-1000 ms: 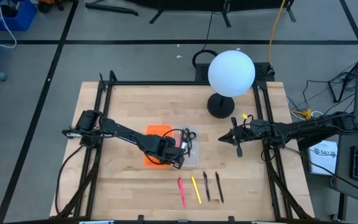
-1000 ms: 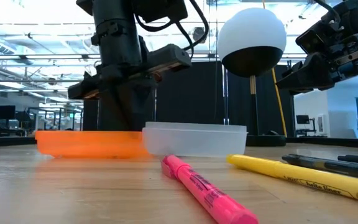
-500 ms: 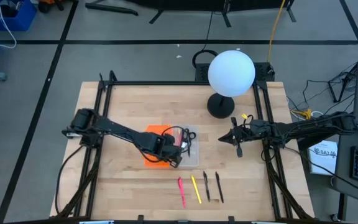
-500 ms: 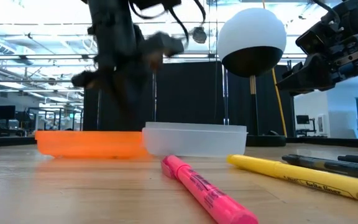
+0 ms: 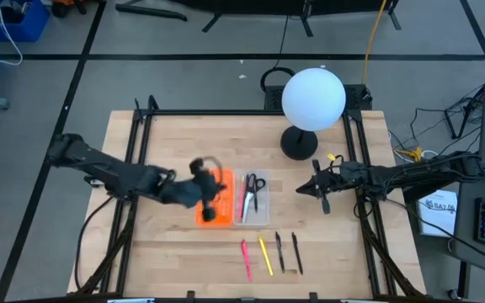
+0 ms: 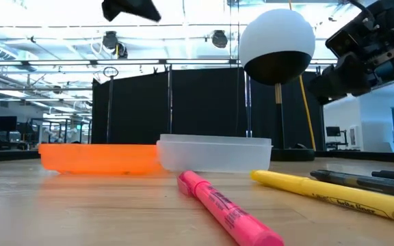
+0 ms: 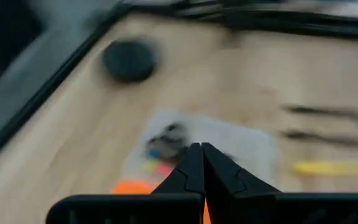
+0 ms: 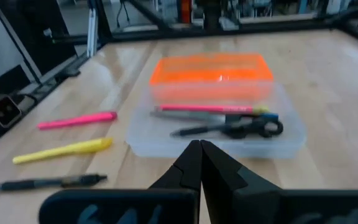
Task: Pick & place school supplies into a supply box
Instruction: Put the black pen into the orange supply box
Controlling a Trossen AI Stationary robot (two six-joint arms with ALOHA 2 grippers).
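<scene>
The clear supply box lies mid-table, joined to an orange panel. In it lie black-handled scissors and a pink pen. A pink highlighter, a yellow one and two dark pens lie on the wood nearer the front edge. My left gripper is shut and empty, raised over the orange panel; it shows at the top of the low view. My right gripper hangs shut and empty to the right of the box.
A lamp with a white globe and a black base stands at the back of the table. Black frame rails run along the left and right sides. Bare wood lies between the box and the loose pens.
My left gripper has risen from low over the supply box and rolled about its own axis. It is now high and clear of the box. The scissors and pen in the box now lie uncovered.
</scene>
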